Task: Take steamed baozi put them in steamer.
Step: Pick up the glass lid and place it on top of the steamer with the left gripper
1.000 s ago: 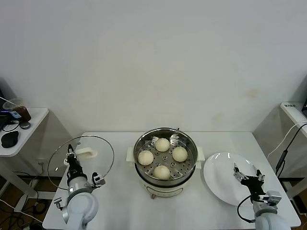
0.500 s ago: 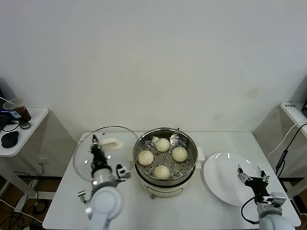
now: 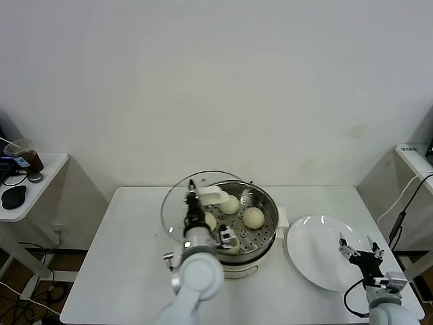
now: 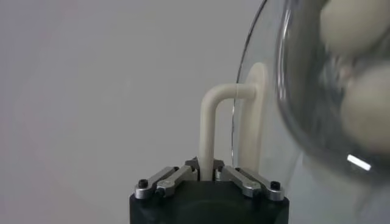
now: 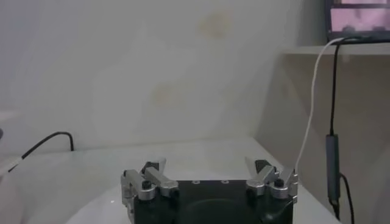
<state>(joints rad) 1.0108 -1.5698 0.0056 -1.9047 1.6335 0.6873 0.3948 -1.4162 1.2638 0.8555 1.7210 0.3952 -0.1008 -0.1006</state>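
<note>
The shiny steel steamer (image 3: 265, 203) stands at the table's middle with several pale round baozi on its perforated tray. Two of them (image 3: 230, 204) (image 3: 253, 217) show plainly; the others are partly hidden behind my left arm. My left gripper (image 3: 194, 196) is shut on the white handle (image 3: 212, 196) of the round glass lid (image 3: 174, 203), held level over the steamer's left rim. In the left wrist view the jaws (image 4: 206, 169) pinch the handle (image 4: 210, 122), and baozi (image 4: 365, 109) show through the glass (image 4: 286, 91). My right gripper (image 3: 362, 252) (image 5: 210, 167) hangs open and empty by the plate.
A flat white plate (image 3: 312, 252) lies to the right of the steamer, bare. A side table (image 3: 40, 177) with a cup and small items stands off to the left. A white cable (image 3: 406, 200) (image 5: 311, 109) hangs by a shelf on the right.
My left arm has carried the glass lid from the table's left side rightward to the steamer's left rim. The right gripper has drifted slightly toward the near right, still open.
</note>
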